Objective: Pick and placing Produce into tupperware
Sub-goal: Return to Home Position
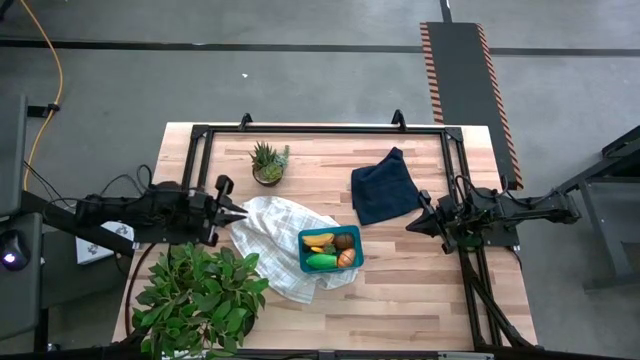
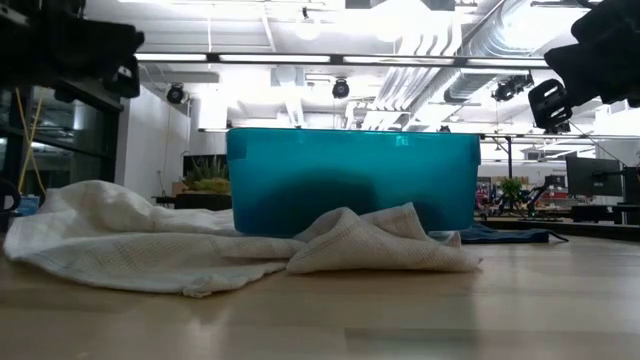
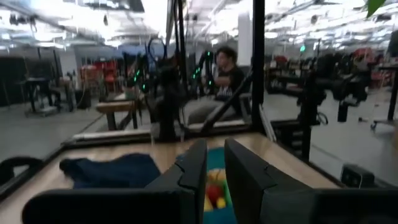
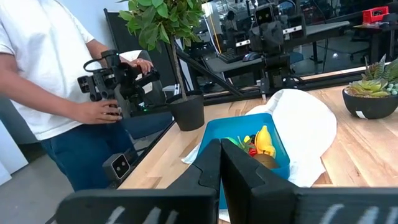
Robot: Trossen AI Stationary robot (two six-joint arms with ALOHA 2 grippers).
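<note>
Your tupperware (image 1: 301,250) sits open-topped near the middle of the table (image 1: 420,300). It rests on a rumpled white cloth (image 1: 265,222) that spreads out from under it toward your left arm's side. Inside the box you can pick out the yellow banana (image 1: 318,240) with the brown round one (image 1: 344,241) beside it. The green fruit (image 1: 320,261) and the orange wedge (image 1: 347,258) lie side by side in the other half. Your right wrist view also catches a bit of the red strawberry (image 4: 252,151) among them. From table height the teal wall hides the contents, and a fold of the cloth lies in front of it. Your left gripper (image 1: 240,214) hovers over the cloth's outer edge and points toward the box, apart from it. Its fingers are drawn together with only a thin slit between them, and they hold nothing. Your right gripper (image 1: 410,226) hangs on the opposite side, just beside the dark navy cloth (image 1: 385,190) and apart from the box. Its fingers are pressed nearly together and are also empty. The small potted succulent (image 1: 268,163) stands near the far edge of the table, and the big leafy plant (image 1: 200,290) fills the near corner on your left arm's side. In the right wrist view a person (image 4: 43,74) in a white shirt stands beyond the table edge, holding a dark device.
</note>
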